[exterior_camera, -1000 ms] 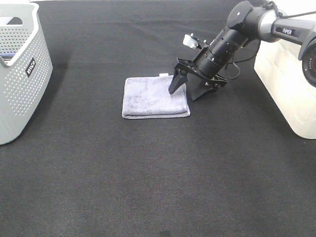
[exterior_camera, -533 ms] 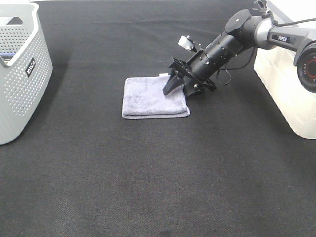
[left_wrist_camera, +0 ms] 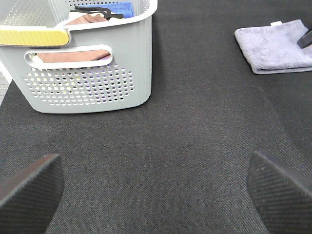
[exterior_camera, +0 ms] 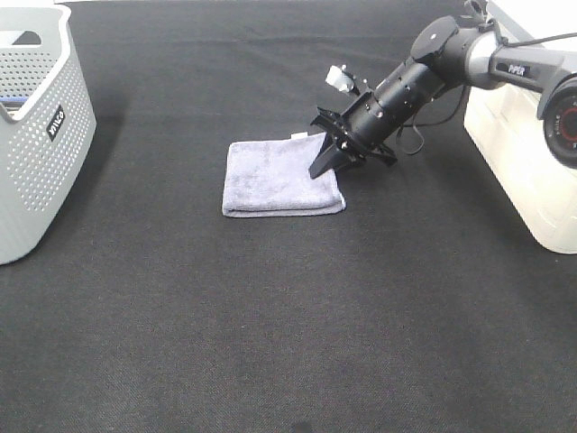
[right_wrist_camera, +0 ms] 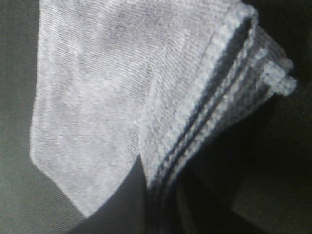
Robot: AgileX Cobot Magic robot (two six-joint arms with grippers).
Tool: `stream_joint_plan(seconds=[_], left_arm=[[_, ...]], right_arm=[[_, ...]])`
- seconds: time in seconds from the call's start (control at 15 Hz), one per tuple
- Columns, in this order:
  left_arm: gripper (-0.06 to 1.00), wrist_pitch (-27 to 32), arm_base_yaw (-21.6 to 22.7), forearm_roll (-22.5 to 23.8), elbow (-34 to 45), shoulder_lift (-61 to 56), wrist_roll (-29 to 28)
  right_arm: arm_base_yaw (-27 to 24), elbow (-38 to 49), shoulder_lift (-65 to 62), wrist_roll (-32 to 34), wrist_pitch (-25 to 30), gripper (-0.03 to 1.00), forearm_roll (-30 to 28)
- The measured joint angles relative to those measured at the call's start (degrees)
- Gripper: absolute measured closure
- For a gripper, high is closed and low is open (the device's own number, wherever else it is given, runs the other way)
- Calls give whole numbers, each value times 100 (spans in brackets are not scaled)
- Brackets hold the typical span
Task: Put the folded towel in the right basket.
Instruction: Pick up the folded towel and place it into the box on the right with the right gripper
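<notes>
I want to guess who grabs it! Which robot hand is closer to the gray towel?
The right. The right gripper is pinching the towel at its edge. The left gripper hangs open far off, nearer the gray basket.

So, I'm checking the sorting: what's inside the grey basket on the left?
A brownish-pink cloth, a blue cloth and a thin black item lie in the grey basket. Its wall hides whatever lies deeper down.
</notes>
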Motion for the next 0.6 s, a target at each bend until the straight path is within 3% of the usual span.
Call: stream_joint_plan(seconds=[0.4,0.6], left_arm=[[-2,0,0,0,0,0,0],[-2,0,0,0,0,0,0]], right_arm=[[0,0,-940,0,52,89,-126],[0,0,-1765,34,281,89,-544]])
